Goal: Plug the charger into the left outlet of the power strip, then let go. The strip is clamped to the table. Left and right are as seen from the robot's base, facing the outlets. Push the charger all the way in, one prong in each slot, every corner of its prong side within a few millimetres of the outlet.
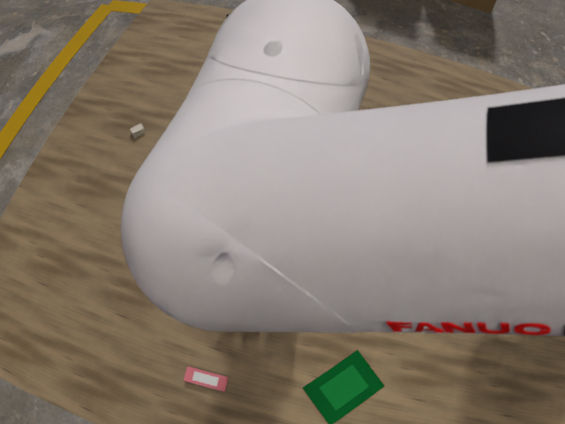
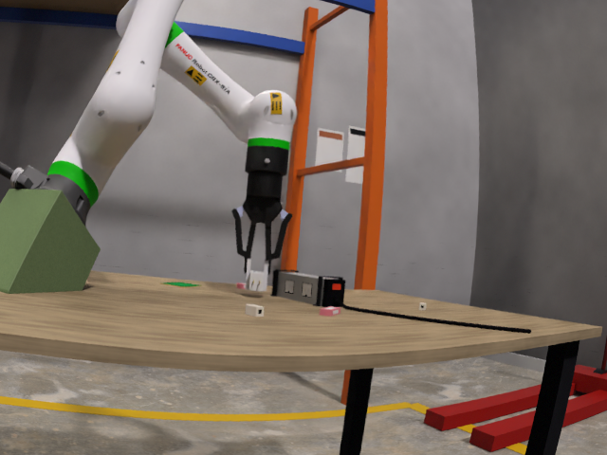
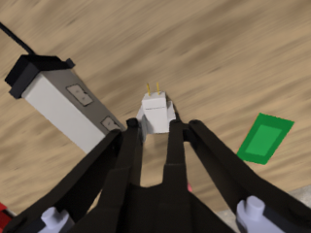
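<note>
Look at the wrist view first: your end effector (image 3: 156, 127) is pinching the white charger (image 3: 155, 112) between its two black fingers, just above centre of the frame. The charger's two brass prongs (image 3: 153, 88) stick out from its far end, pointing toward the top of the picture and away from the camera. They are not in any slot.

To the left of the charger in that view lies the power strip (image 3: 58, 104), a pale grey bar running from the upper left down toward the centre, with a black end cap at its upper-left end and a black cord leaving the corner of the frame. Two outlets show on its face. The strip sits just beside the end effector's left finger; you cannot tell from this angle whether they touch.

In the exterior view, the end effector (image 2: 256, 271) hangs straight down at mid-frame with the charger (image 2: 255, 281) low against the wooden surface (image 2: 147, 323), immediately left of the power strip (image 2: 307, 288). Whether the charger rests on the surface or hovers just off it is unclear.

A green patch (image 3: 264, 139) lies at the right of the wrist view. The top view is mostly filled by the white arm (image 1: 319, 205), which hides both charger and strip.
</note>
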Available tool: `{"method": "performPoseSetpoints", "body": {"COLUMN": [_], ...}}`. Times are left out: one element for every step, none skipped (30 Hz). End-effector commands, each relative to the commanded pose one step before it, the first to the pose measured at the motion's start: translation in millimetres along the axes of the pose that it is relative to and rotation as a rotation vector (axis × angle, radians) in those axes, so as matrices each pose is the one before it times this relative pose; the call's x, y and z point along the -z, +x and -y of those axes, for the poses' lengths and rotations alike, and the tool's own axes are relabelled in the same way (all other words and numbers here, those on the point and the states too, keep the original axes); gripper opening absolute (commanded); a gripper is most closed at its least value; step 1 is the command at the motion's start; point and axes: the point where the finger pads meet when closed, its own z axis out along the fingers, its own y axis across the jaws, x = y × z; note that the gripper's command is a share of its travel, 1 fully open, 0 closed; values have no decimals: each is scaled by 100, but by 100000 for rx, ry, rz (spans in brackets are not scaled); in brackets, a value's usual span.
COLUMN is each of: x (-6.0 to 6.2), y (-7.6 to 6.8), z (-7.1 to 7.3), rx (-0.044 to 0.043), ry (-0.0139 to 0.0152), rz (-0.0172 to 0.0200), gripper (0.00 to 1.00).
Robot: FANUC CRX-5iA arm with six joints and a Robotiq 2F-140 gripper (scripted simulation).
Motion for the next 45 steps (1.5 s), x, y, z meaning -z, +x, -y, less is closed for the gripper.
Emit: {"method": "performPoseSetpoints", "body": {"x": [724, 187, 187, 184, 180, 175, 168, 161, 152, 142, 0, 0, 131, 120, 107, 95, 82, 70, 57, 45, 34, 24, 15, 8, 3, 0, 0, 0, 0, 0, 0, 0, 0, 0, 0, 0, 0, 0, 0, 0, 0, 0, 0, 0, 0], "y": [-15, 0, 0, 0, 0, 0, 0, 0, 0, 0, 0, 0, 0, 0, 0, 0, 0, 0, 0, 0, 0, 0, 0, 0, 0, 0, 0, 0, 0, 0, 0, 0, 0, 0, 0, 0, 0, 0, 0, 0, 0, 0, 0, 0, 0], "z": [58, 0, 0, 0, 0, 0, 0, 0, 0, 0, 0, 0, 0, 0, 0, 0, 0, 0, 0, 0, 0, 0, 0, 0, 0, 0, 0, 0, 0, 0, 0, 0, 0, 0, 0, 0, 0, 0, 0, 0, 0, 0, 0, 0, 0], "rx": [39, 0, 0, 0, 0, 0, 0, 0, 0, 0, 0, 0, 0, 0, 0, 0, 0, 0, 0, 0, 0, 0, 0, 0, 0, 0, 0, 0, 0, 0, 0, 0, 0, 0, 0, 0, 0, 0, 0, 0, 0, 0, 0, 0, 0], "ry": [135, 0, 0, 0, 0, 0, 0, 0, 0, 0, 0, 0, 0, 0, 0, 0, 0, 0, 0, 0, 0, 0, 0, 0, 0, 0, 0, 0, 0, 0, 0, 0, 0, 0, 0, 0, 0, 0, 0, 0, 0, 0, 0, 0, 0], "rz": [25, 0, 0, 0, 0, 0, 0, 0, 0, 0, 0, 0, 0, 0, 0, 0, 0, 0, 0, 0, 0, 0, 0, 0, 0, 0, 0, 0, 0, 0, 0, 0, 0, 0, 0, 0, 0, 0, 0, 0, 0, 0, 0, 0, 0], "gripper": [10, 10, 10, 10, 10, 10, 10, 10, 10, 10, 10, 10, 10, 10, 10, 10, 10, 10, 10, 10, 10, 10, 10, 10, 10, 10, 10, 10, 10, 10, 10, 10, 10, 10, 10, 10, 10, 10, 10, 10, 10, 10, 10, 10, 10]}}
